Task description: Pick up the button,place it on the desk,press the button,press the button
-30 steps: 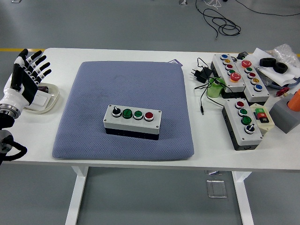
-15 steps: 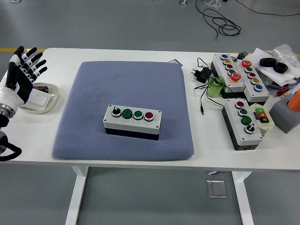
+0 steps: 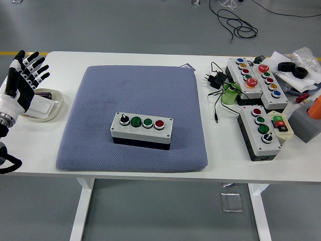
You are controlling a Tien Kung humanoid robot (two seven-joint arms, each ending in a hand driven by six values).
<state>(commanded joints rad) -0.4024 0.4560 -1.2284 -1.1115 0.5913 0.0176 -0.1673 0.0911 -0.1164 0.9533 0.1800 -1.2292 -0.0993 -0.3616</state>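
The robot's left hand (image 3: pixel 21 80), black with white-jointed fingers (image 3: pixel 36 68), stood at the table's left edge with all five fingers spread wide and pointing up, holding nothing and touching nothing; it hovered by the left rim of a shallow white dish (image 3: pixel 54 107) with a white card in it. The right hand was out of sight. The grey four-button control box (image 3: pixel 142 129), with a black knob, two green buttons and a red one on top, lay on the blue-grey textured pad (image 3: pixel 134 90) in the middle of the white table (image 3: pixel 125 57), well apart from the hand. Compared with a second before, the left hand had drawn back toward the left edge, fingers spread as then, and the box had not moved.
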